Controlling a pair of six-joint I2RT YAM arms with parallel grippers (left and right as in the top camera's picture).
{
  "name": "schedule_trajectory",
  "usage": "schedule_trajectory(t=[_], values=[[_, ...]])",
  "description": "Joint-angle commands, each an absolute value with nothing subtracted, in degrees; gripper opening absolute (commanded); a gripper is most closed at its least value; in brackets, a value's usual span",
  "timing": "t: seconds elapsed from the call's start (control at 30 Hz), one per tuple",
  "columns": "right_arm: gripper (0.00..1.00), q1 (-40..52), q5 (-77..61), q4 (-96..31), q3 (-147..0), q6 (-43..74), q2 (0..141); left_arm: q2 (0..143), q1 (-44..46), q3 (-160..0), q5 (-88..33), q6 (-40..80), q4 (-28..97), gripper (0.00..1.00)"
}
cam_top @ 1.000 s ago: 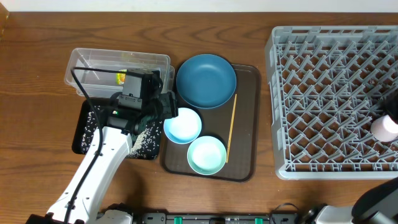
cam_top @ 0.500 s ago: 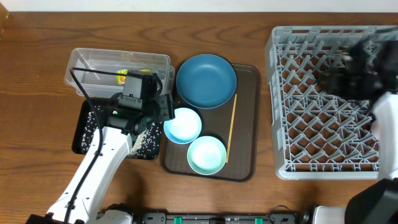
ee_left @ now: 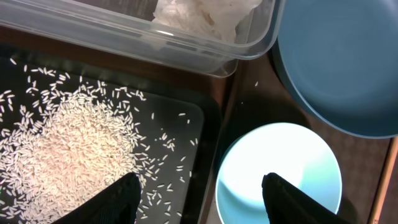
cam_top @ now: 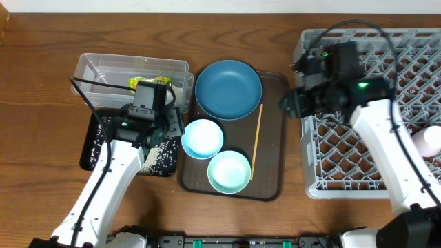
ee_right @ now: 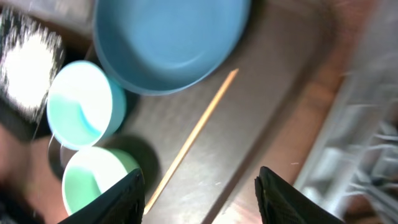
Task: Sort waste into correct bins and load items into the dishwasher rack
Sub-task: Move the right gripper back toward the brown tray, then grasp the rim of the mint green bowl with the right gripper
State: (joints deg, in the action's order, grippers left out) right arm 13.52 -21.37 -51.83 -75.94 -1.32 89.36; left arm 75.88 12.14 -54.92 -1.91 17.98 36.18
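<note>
Open passage: the bare strip of brown tray [cam_top: 272, 148] between the wooden stick [cam_top: 256, 141] and the dishwasher rack [cam_top: 324, 158] wall. Obstacles: blue plate [cam_top: 228, 89], white-blue bowl [cam_top: 202, 138] and mint bowl [cam_top: 229, 171], packed close, seemingly touching. The right gripper [ee_right: 199, 199], fingers spread, hangs above the strip's far end.

One blue plate [cam_top: 228, 89]; two bowls, a white-blue bowl [cam_top: 202, 138] and a mint bowl [cam_top: 229, 171]; one wooden stick [cam_top: 256, 141]; one clear tub [cam_top: 103, 69]; one black tray [cam_top: 93, 148]; one brown tray [cam_top: 272, 172]; one rack [cam_top: 358, 172]; seemingly one pink cup [cam_top: 428, 142].
</note>
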Motion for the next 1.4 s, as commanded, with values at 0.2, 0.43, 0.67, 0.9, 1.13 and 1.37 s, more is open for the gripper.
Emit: schedule_trajectory(t=[0.2,0.43,0.67,0.9,1.13,1.37], values=[[0.56,23.8,-20.3,-48.8,-66.7,-2.2,88.4,75.6,11.9,-55.5,-0.6,18.3,36.5,0.66],[0.57,30.4,-20.3,-42.0,-58.3,-2.2,88.4,75.6,11.8,-55.5,0.2,18.3,36.4,0.66],[0.56,35.6,-12.1,-36.6,-54.4,2.0,88.5,75.6,6.0,-55.5,1.1,20.4,38.0,0.66],[0.45,36.5,-11.0,-34.9,-52.1,3.0,88.5,75.6,-5.9,-55.5,1.1,20.4,41.1,0.67],[0.38,36.9,-13.7,-33.6,-51.2,4.2,88.5,75.6,-11.9,-55.5,1.1,20.4,42.0,0.76],[0.40,38.5,-14.4,-32.8,-51.2,4.2,88.5,75.6,-12.1,-55.5,1.1,20.4,42.2,0.86]])
